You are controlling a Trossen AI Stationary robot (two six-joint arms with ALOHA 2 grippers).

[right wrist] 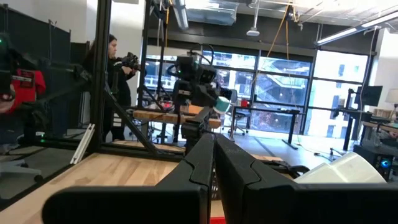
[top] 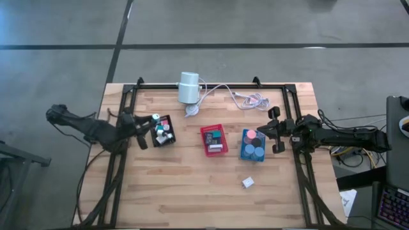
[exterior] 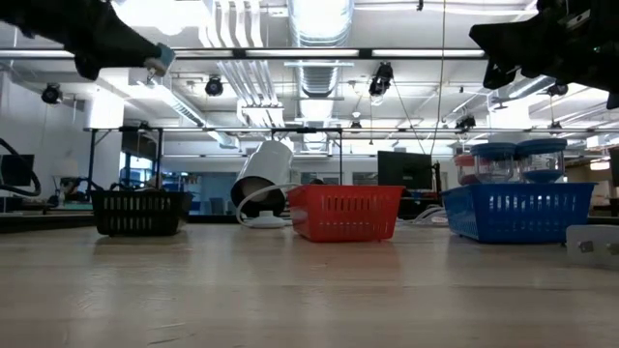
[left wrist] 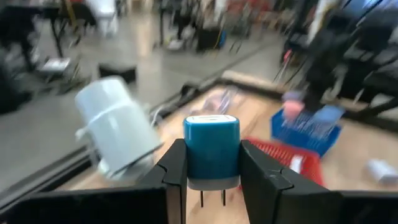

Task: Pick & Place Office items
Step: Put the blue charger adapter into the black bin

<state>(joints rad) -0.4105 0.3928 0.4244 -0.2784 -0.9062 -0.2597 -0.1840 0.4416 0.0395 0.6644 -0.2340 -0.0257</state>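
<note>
Left gripper (left wrist: 211,177) clenched on a teal plug adapter (left wrist: 211,151), raised above the worktop (top: 192,185) just beside the black tray (top: 163,131); adapter's long axis runs across the fingers, its two prongs down, rounded teal end up. Black tray holds a jumble of small teal, white and dark pieces. Red tray (top: 213,140) holds a teal block and a white piece. Blue tray (top: 253,145) holds clear jars with pink and blue round lids. One white piece (top: 248,183) lies loose on the worktop. Right gripper (right wrist: 214,163) clamped shut, empty, raised beside the blue tray.
</note>
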